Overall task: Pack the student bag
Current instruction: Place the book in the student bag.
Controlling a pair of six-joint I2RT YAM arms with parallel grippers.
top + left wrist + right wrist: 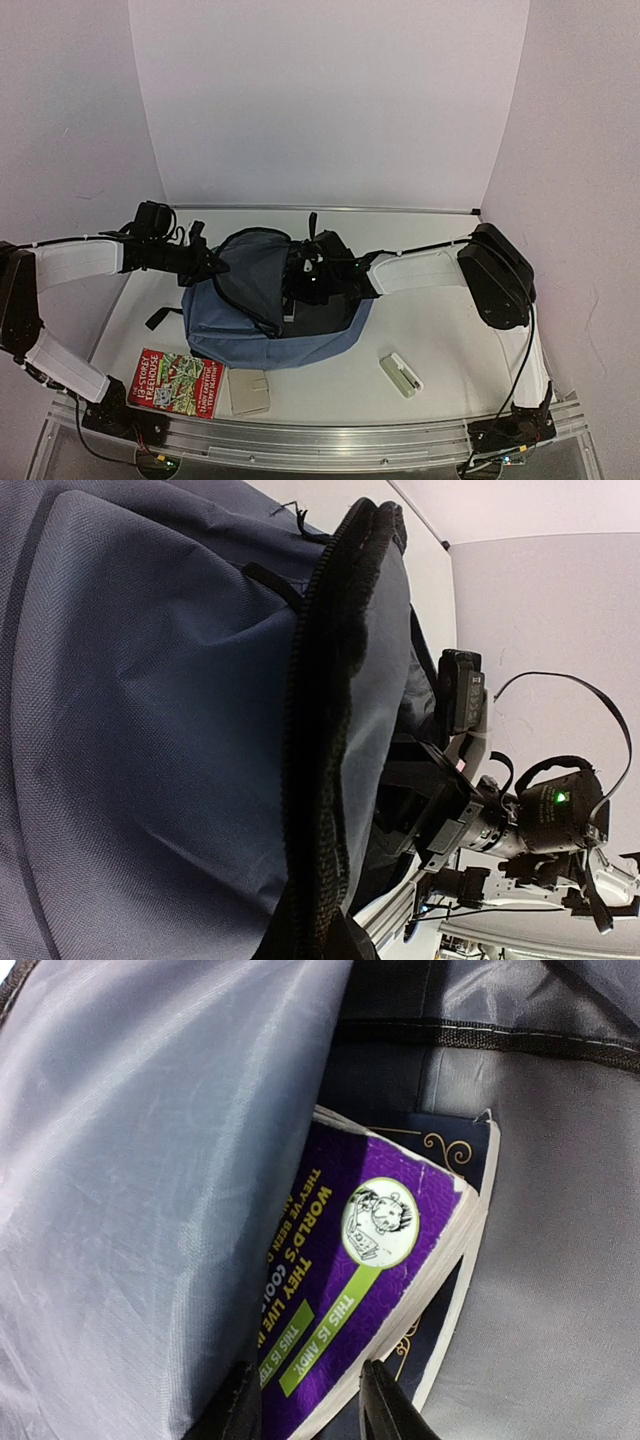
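Purple book (360, 1280) sits right between the fingers of the right claw (312, 1410), deep inside the bag (290, 335). The fingers straddle its lower corner, one on the cover side and one against the page edge. Honestly I can't tell if it's clamped or only loosely around it. Behind it there's a navy book (450, 1150) with gold trim, tucked against the grey lining, so I'd count two books as in, or nearly in.

The left claw (205, 262) is shut, and it looks like it's pinching the bag's zipper rim (320, 730) to prop the mouth open for the other arm.

The bag itself lies mid-counter, on its back, between the two arms, with the opening facing up.

Not packed yet, going by what's lying out: a red book (175, 382) at the near left edge of the counter (440, 320), a beige pad (248, 392) just beside it, and a small white thing (402, 374) near the right, too small to identify.

So I'd call it roughly halfway. Three things are waiting to go in, and the zip isn't done up.
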